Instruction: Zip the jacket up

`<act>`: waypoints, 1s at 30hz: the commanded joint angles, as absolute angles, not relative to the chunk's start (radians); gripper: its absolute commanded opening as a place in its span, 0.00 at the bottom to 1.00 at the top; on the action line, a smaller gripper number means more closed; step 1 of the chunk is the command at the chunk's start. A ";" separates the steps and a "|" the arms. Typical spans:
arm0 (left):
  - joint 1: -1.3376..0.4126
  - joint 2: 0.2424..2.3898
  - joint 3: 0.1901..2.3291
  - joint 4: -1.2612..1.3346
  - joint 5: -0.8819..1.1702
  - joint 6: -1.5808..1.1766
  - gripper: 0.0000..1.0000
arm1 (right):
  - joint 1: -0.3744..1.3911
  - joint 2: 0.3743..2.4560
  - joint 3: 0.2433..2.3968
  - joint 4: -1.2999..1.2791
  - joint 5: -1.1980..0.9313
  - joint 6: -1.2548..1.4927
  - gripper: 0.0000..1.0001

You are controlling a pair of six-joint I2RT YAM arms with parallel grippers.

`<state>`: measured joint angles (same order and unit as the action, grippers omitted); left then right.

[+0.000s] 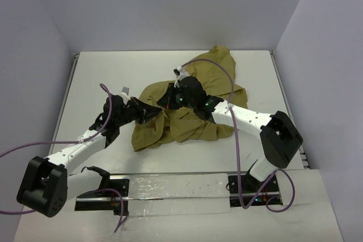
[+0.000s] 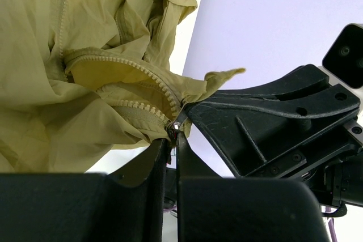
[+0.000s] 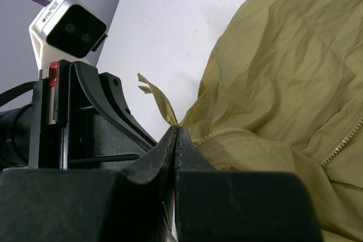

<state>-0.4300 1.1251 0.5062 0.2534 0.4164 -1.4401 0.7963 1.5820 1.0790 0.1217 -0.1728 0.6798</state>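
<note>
Two pinches on one corner of the jacket (image 1: 182, 126): left gripper (image 2: 173, 140) shut to a hairline, clamping the hem just below the bottom end of the zipper teeth (image 2: 142, 71); right gripper (image 3: 177, 140) shut flat on a sliver of the same edge, tip to tip with the other. Lies heaped near the middle of the table (image 1: 102, 72), crumpled, sleeves lost among the folds, upper part trailing toward the far right. Looks thin, light and limp, likely to slide and bunch rather than resist, so expect no tension along the track unless pulled taut from both ends. Probably slippery too; better to grip the stitched zipper tape than bare cloth. Small glint of metal (image 2: 180, 121) at the junction, perhaps the slider or its pull, too small to call. Best hold, by this reading: one clamp anchoring the bottom end, the other on the pull tab itself, drawing along the teeth with the tape kept straight. Watch for loose cloth dragged into the slider. Second run of teeth (image 3: 340, 140) off to the right in the right wrist view, well apart from the pinch.
</note>
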 commanded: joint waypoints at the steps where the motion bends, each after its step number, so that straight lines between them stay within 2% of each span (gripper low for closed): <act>1: -0.426 1.087 0.500 0.327 0.445 -1.439 0.00 | 0.809 1.602 1.144 0.107 -0.146 0.676 0.00; 8: -0.425 1.100 0.501 0.370 0.566 -1.376 0.00 | 0.800 1.643 1.223 0.005 -0.095 0.671 0.00; 18: -0.423 1.143 0.568 0.248 0.723 -1.202 0.00 | 0.776 1.717 1.331 -0.147 -0.029 0.678 0.00; 30: -0.425 1.098 0.548 0.120 0.764 -1.109 0.00 | 0.753 1.732 1.352 -0.163 -0.035 0.692 0.00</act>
